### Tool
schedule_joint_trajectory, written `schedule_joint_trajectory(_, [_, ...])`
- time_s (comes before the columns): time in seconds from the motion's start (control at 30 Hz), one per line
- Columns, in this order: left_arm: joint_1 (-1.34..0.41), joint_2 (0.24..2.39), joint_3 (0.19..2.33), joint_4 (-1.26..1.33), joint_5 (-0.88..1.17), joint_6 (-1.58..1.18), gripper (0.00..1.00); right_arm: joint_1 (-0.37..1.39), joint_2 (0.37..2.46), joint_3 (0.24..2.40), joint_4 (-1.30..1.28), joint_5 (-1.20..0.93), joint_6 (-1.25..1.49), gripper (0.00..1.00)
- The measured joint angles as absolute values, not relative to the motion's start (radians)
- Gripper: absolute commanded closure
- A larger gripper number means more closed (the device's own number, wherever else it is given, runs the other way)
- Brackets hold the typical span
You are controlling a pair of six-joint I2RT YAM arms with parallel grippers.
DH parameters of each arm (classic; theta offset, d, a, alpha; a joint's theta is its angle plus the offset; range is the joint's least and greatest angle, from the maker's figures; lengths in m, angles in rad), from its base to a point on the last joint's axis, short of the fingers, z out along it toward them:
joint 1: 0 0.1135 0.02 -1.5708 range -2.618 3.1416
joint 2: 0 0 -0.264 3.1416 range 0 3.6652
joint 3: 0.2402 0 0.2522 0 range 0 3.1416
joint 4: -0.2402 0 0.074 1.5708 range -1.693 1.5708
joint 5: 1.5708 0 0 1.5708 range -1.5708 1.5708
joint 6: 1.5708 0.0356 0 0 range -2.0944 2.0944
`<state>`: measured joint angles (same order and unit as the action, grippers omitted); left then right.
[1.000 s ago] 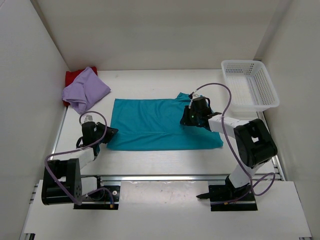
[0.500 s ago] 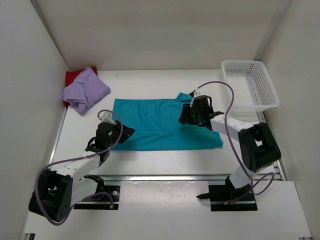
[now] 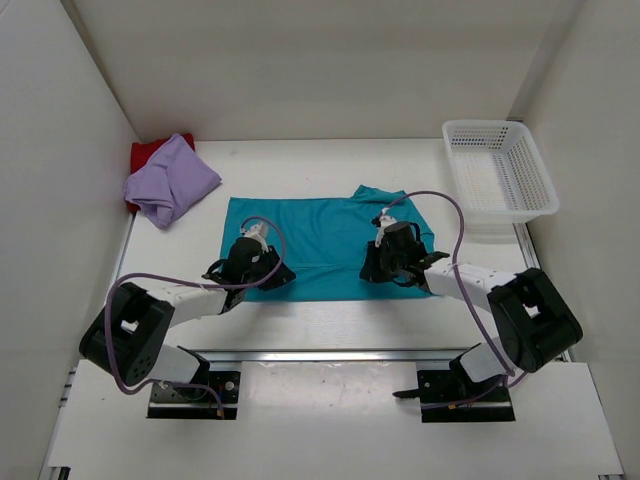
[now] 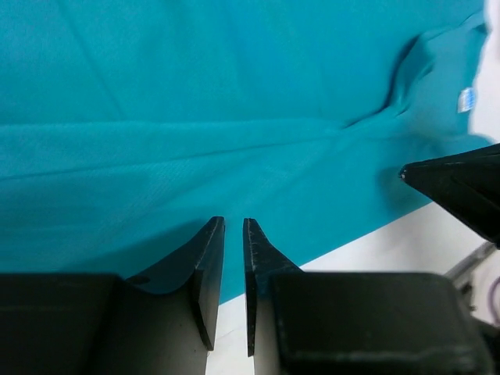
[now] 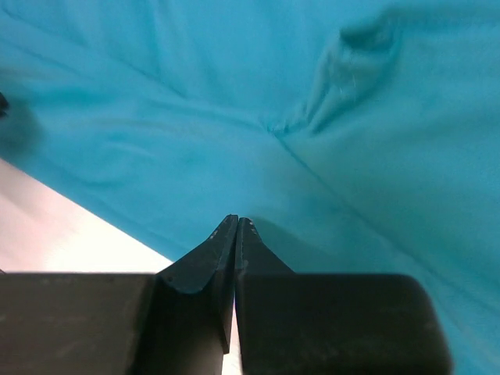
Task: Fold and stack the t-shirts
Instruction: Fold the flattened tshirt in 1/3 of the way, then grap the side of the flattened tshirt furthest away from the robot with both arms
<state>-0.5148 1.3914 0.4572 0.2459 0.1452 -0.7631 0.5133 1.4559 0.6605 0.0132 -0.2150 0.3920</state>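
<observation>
The teal t-shirt [image 3: 315,240] lies spread flat in the middle of the table. My left gripper [image 3: 270,276] hovers low over its near left edge, jaws a narrow slit apart with nothing between them [image 4: 233,220]; teal fabric [image 4: 195,117] fills that view. My right gripper [image 3: 371,264] is over the shirt's near right part, its fingers pressed together with their tips [image 5: 237,219] at the teal cloth [image 5: 195,94]; no pinched fabric shows. The lavender t-shirt [image 3: 172,180] lies bunched at the back left, on top of the dark red t-shirt [image 3: 147,152].
A white lattice basket [image 3: 500,172] stands at the back right. White walls close in the table on the left, back and right. A metal rail [image 3: 330,353] runs along the near edge, in front of the arm bases.
My left arm swung right from beside the shirt's left edge onto its near edge. My right gripper drew back from the sleeve toward the near edge, opened, then shut.
</observation>
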Motion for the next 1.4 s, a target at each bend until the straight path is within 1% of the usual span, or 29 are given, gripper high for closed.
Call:
schedule_joint_trajectory(0.13, [-0.512,1.391,0.447,0.219,0.141,-0.731,0.74,0.524,1.472,0.638,0.001,-0.201,0.387,1.00])
schedule_joint_trajectory(0.23, [-0.477,1.391,0.395,0.230,0.154,-0.729,0.73,0.530,1.467,0.597,0.021,-0.191,0.387,1.00])
schedule_joint_trajectory(0.37, [-0.471,1.321,0.329,0.248,0.168,-0.730,0.72,0.556,1.409,0.518,0.078,-0.206,0.405,1.00])
schedule_joint_trajectory(0.43, [-0.484,1.250,0.274,0.242,0.170,-0.739,0.72,0.575,1.351,0.463,0.084,-0.218,0.423,0.97])
schedule_joint_trajectory(0.5, [-0.486,1.172,0.227,0.220,0.182,-0.753,0.71,0.580,1.299,0.431,0.062,-0.239,0.440,0.89])
schedule_joint_trajectory(0.53, [-0.486,1.145,0.217,0.202,0.186,-0.757,0.68,0.580,1.281,0.429,0.038,-0.249,0.442,0.81])
schedule_joint_trajectory(0.57, [-0.484,1.126,0.215,0.181,0.187,-0.759,0.66,0.575,1.266,0.431,0.016,-0.253,0.444,0.78])
schedule_joint_trajectory(0.6, [-0.476,1.111,0.219,0.159,0.190,-0.759,0.65,0.563,1.256,0.440,-0.010,-0.262,0.442,0.73])
schedule_joint_trajectory(0.63, [-0.466,1.096,0.229,0.131,0.191,-0.758,0.63,0.543,1.246,0.454,-0.031,-0.276,0.443,0.71])
schedule_joint_trajectory(0.67, [-0.451,1.085,0.246,0.104,0.191,-0.758,0.64,0.517,1.238,0.474,-0.046,-0.293,0.442,0.69])
schedule_joint_trajectory(0.7, [-0.433,1.077,0.273,0.080,0.190,-0.756,0.75,0.484,1.235,0.502,-0.059,-0.311,0.442,0.73])
schedule_joint_trajectory(0.73, [-0.414,1.076,0.306,0.064,0.189,-0.754,0.80,0.449,1.235,0.538,-0.065,-0.323,0.440,0.78])
schedule_joint_trajectory(0.77, [-0.390,1.081,0.351,0.058,0.189,-0.746,0.89,0.413,1.238,0.578,-0.064,-0.327,0.437,0.91])
schedule_joint_trajectory(0.8, [-0.370,1.087,0.389,0.064,0.189,-0.744,0.94,0.380,1.246,0.618,-0.059,-0.331,0.432,1.00])
schedule_joint_trajectory(0.87, [-0.311,1.124,0.477,0.093,0.200,-0.737,0.92,0.305,1.299,0.731,-0.057,-0.332,0.422,1.00])
schedule_joint_trajectory(0.9, [-0.284,1.148,0.514,0.112,0.206,-0.737,0.89,0.272,1.343,0.789,-0.046,-0.318,0.417,0.98])
schedule_joint_trajectory(0.93, [-0.262,1.171,0.545,0.126,0.206,-0.739,0.83,0.242,1.387,0.841,-0.037,-0.301,0.412,0.92])
schedule_joint_trajectory(1.07, [-0.201,1.261,0.623,0.154,0.205,-0.741,0.80,0.115,1.615,1.028,0.003,-0.287,0.403,0.76])
schedule_joint_trajectory(1.17, [-0.159,1.353,0.659,0.162,0.216,-0.744,0.79,0.056,1.776,1.126,0.000,-0.278,0.393,0.68])
schedule_joint_trajectory(1.27, [-0.120,1.435,0.688,0.159,0.218,-0.747,0.79,0.036,1.877,1.180,-0.032,-0.266,0.384,0.63])
schedule_joint_trajectory(1.4, [-0.086,1.524,0.722,0.157,0.222,-0.756,0.77,0.038,1.931,1.208,-0.060,-0.273,0.378,0.61])
